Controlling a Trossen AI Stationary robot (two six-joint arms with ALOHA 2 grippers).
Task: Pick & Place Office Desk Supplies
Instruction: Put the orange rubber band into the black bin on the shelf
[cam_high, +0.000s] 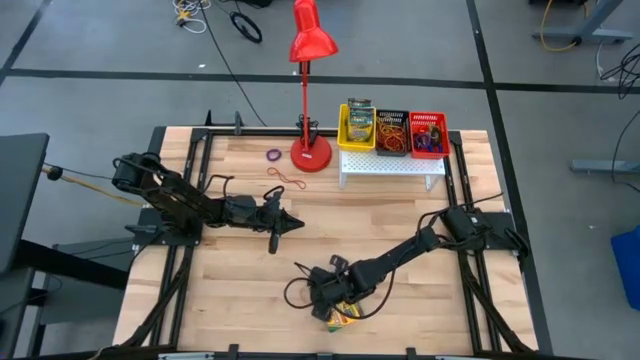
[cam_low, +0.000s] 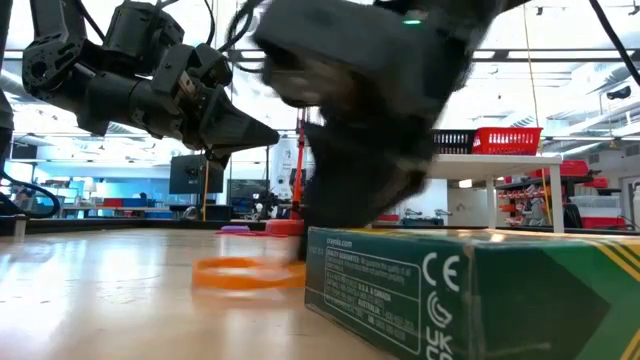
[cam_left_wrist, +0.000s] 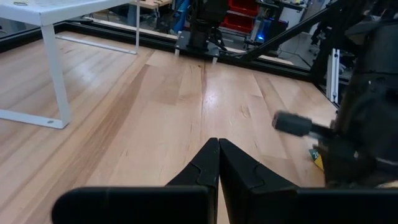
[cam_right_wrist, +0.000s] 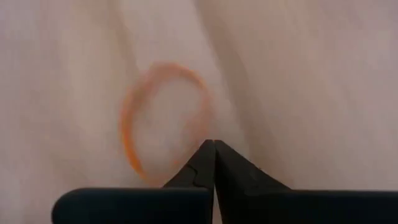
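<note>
Low view: crayon box cut off at bottom right edge; right arm blurred at top center. Right wrist view: orange band blurred.

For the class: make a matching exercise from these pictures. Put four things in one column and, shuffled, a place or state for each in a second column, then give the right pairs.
Things
1. desk lamp
2. crayon box
3. left gripper
4. orange rubber band

Places or states
A. lies flat on the wood, just beyond the shut right gripper
B. shut, holding nothing, above bare table
C. stands at the table's far edge, beside the white stand
D. lies at the near edge, under the right arm

Pairs: 1-C, 2-D, 3-B, 4-A
</note>
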